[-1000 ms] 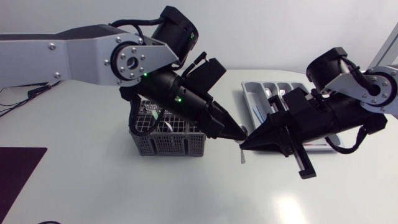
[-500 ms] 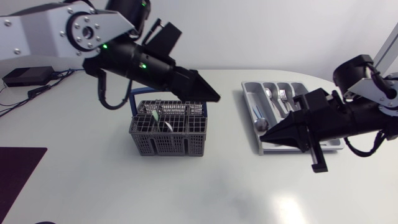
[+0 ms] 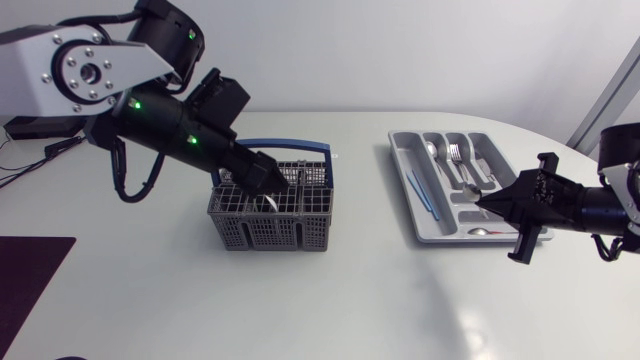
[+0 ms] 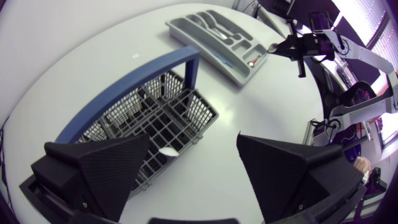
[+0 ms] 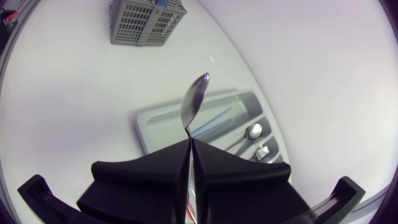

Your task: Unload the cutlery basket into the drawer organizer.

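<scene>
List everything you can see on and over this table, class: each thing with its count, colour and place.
table: one, white, under everything
basket: one, grey with blue handle, left of centre
organizer: one, grey, right of basket, holding cutlery
fork: one, silver, in organizer
spoon: one, silver, held near organizer
left end effector: one, black, open over basket
right end effector: one, black, shut on spoon

I see bright, even light from overhead on the glossy white table point(image 3: 300, 300), with a soft glare patch at the head view's lower right. The grey mesh cutlery basket point(image 3: 270, 232) throws only a faint shadow. Both wrist views curve the table's edge strongly, and the polished metal spoon point(image 5: 194, 99) shows a pale highlight.
</scene>
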